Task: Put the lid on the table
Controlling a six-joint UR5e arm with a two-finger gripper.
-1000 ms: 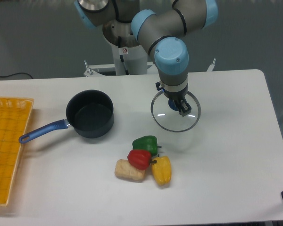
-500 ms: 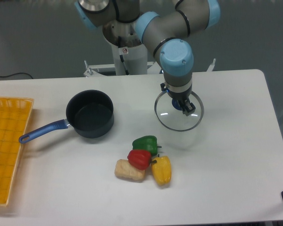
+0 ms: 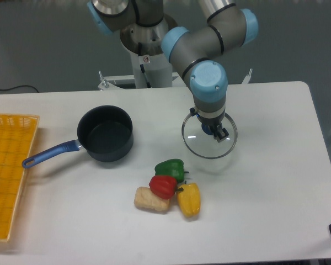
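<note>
The lid [image 3: 201, 146] is a round clear glass disc with a thin silver rim. It is held level over the white table [image 3: 265, 182], right of centre. My gripper [image 3: 214, 130] points straight down and is shut on the lid's dark blue knob, which is mostly hidden between the fingers. Whether the lid touches the table cannot be told. The open dark saucepan [image 3: 105, 133] with a blue handle stands to the left of the lid, apart from it.
A green pepper [image 3: 170, 167], a red pepper [image 3: 163, 186], a yellow pepper [image 3: 189, 200] and a tan bread piece [image 3: 150, 200] lie clustered just in front of the lid. A yellow mesh tray [image 3: 8, 171] sits at the left edge.
My gripper has carried the lid slightly right and lower, closer to the tabletop. The pan and the vegetables have not moved.
</note>
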